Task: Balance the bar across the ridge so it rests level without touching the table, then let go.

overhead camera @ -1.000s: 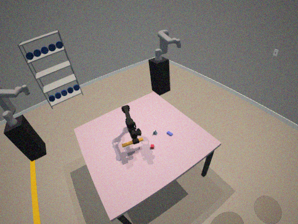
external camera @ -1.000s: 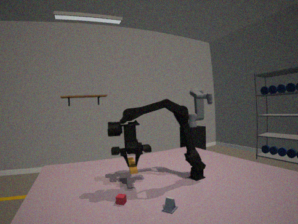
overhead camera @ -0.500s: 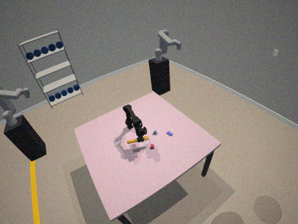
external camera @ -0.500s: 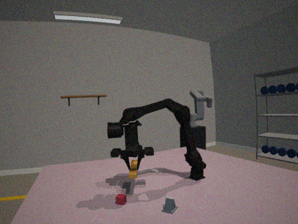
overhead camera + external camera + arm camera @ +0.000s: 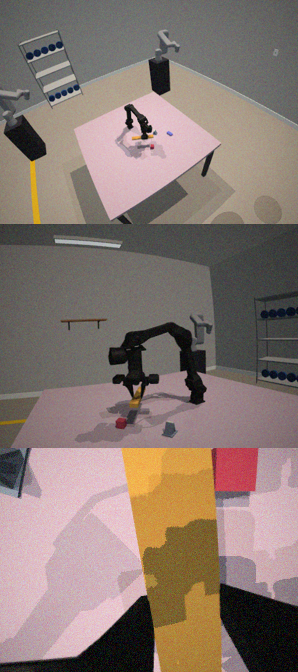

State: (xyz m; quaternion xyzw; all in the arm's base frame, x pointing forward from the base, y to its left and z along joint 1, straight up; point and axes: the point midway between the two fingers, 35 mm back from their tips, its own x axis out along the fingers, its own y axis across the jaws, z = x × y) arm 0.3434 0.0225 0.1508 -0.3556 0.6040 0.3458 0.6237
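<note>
The orange bar [image 5: 136, 138] [image 5: 135, 403] [image 5: 172, 478] is held in the air, with its dark shadow on the table below it. My gripper [image 5: 144, 137] [image 5: 137, 397] [image 5: 182, 598] is shut on the bar partway along its length and points down. The bar looks roughly level. The ridge, a small grey wedge on a flat base [image 5: 155, 132] [image 5: 169, 429] [image 5: 11, 468], stands on the table to one side of the bar, with nothing on it. It is partly cut off at the upper left of the wrist view.
A red cube [image 5: 152, 146] [image 5: 120, 423] [image 5: 236, 469] sits on the pink table [image 5: 108, 184] [image 5: 246, 421], on the other side of the bar from the ridge. A blue block [image 5: 169, 133] lies beyond the ridge in the top view.
</note>
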